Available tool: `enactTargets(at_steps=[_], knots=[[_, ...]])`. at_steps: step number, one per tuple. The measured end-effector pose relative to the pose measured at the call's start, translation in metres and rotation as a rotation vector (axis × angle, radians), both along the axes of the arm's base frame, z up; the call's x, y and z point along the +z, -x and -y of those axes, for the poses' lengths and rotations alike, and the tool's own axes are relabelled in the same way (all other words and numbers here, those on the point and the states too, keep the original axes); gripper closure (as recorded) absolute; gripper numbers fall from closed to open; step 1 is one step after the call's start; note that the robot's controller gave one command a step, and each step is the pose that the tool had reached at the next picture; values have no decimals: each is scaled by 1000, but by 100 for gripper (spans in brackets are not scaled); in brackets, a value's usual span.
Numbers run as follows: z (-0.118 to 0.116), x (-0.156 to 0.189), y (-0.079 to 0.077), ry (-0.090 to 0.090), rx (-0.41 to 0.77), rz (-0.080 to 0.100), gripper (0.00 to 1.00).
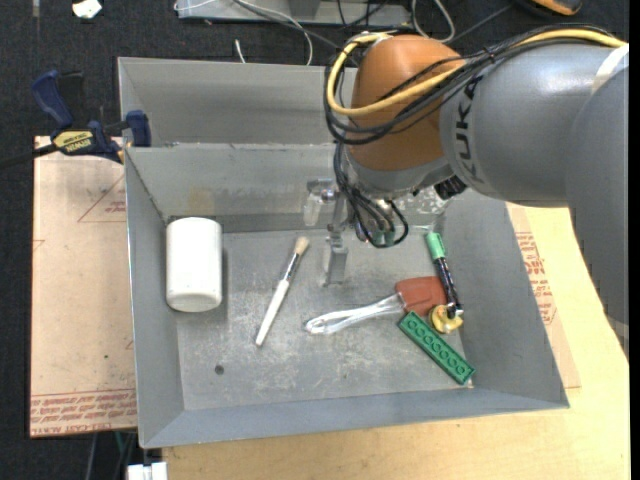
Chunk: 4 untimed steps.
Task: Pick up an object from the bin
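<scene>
My gripper [336, 268] hangs below the orange wrist cover, low over the bin floor near the middle of the bin. Just to its left lies a thin white brush [281, 293], slanting from upper right to lower left, its bristle end nearest the gripper. A little below the gripper lies a clear white plastic utensil [350, 317], pointing left. Nothing shows in the gripper's grasp.
On the right lie a red-brown piece [420, 292], a green studded bar [436, 346], a green and black marker [441, 264] and a small yellow thing [446, 317]. A white cylinder [194, 263] lies at the left. The arm reaches in over the bin's right rear.
</scene>
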<state>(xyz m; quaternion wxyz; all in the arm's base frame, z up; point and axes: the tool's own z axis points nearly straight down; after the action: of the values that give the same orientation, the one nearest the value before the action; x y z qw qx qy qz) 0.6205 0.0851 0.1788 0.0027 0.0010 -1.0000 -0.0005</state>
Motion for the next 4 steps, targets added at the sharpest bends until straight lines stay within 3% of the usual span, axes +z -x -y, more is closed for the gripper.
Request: enactTargets(at_steps=[1,2,3,4], knots=[[0,4,-2,0,-2,7,0],[-17,-47,-4,-1,169,10,0],[-29,-60,5,-2,473,10,0],[-56,-64,-2,-4,481,12,0]])
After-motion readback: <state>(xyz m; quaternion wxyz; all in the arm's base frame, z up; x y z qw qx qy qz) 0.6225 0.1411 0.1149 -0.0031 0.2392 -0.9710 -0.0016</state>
